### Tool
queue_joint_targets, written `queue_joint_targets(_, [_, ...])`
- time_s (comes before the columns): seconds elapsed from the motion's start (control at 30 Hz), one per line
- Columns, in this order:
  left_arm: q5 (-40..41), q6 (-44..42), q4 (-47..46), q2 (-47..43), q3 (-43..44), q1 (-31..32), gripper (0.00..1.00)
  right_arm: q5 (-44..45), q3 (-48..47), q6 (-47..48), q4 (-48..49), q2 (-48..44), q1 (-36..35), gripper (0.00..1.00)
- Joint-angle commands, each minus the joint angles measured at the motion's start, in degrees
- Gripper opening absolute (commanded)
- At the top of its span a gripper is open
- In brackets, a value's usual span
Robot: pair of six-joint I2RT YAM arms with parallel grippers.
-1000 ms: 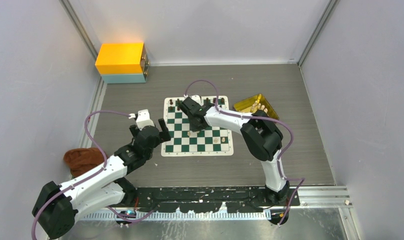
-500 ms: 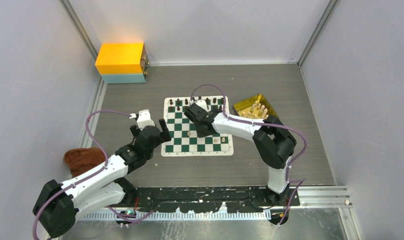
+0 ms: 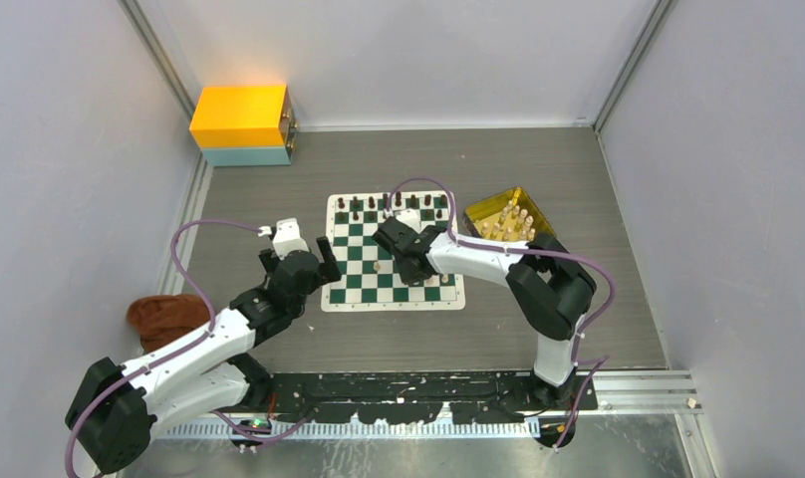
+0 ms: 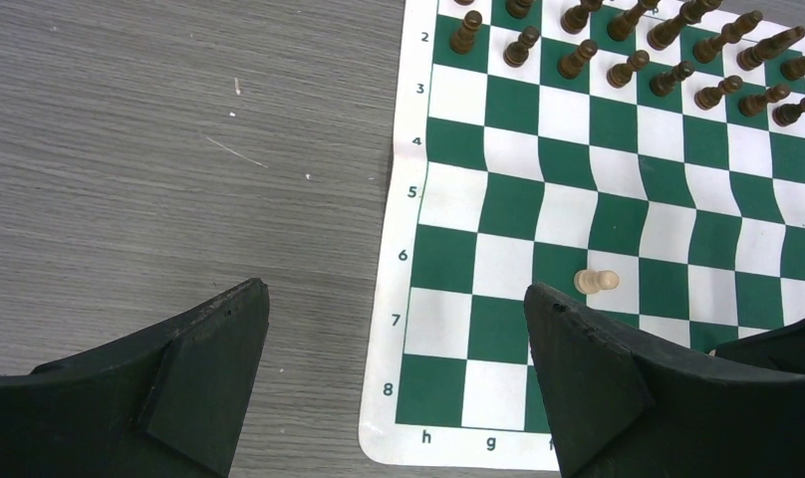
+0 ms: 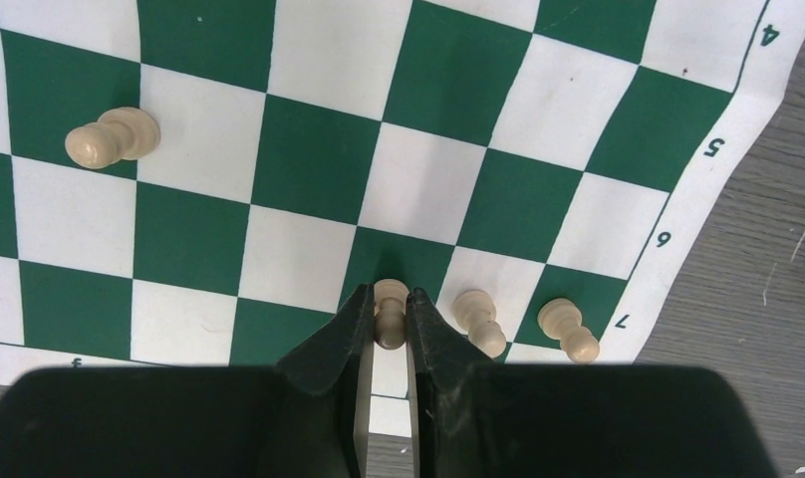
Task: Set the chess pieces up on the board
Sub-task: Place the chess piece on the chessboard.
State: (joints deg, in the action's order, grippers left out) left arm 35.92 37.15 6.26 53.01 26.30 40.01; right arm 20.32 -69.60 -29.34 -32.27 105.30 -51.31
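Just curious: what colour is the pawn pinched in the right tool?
Pale cream; the pawn shows best in the right wrist view.

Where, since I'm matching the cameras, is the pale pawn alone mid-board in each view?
Top external: pawn near the middle of the board.
Left wrist: pawn just right of and below centre.
Right wrist: pawn upper left, away from the held pawn.
Shared landmark: the board's green and white checks, in all three views.
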Motion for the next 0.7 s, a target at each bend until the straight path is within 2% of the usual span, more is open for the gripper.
queue_joint_targets(0.0, [1.08, 0.82, -2.13, -0.69, -0.37, -0.02, 0.99, 1.70, 0.00, -1.24, 1.06, -3.75, -0.37, 0.04])
queue_joint_targets(0.13, [1.07, 0.85, -1.89, -0.85, -0.46, -0.02, 0.99, 1.73, 0.16, -1.23, 1.24, -3.64, -0.36, 0.06])
queue_joint_targets(0.3, [1.08, 0.83, -1.86, -1.06, -0.69, -0.01, 0.99, 1.77, 0.54, -1.30, 1.42, -3.26, -0.38, 0.17])
queue_joint_targets(0.53, [1.08, 0.85, -1.63, -1.46, -1.01, -0.01, 0.99, 1.60, 0.96, -1.51, 1.94, -3.17, -0.41, 0.20])
queue_joint_targets(0.67, [1.04, 0.91, -1.60, -1.73, -1.17, -0.02, 0.99, 1.48, 1.20, -1.50, 2.16, -3.08, -0.42, 0.25])
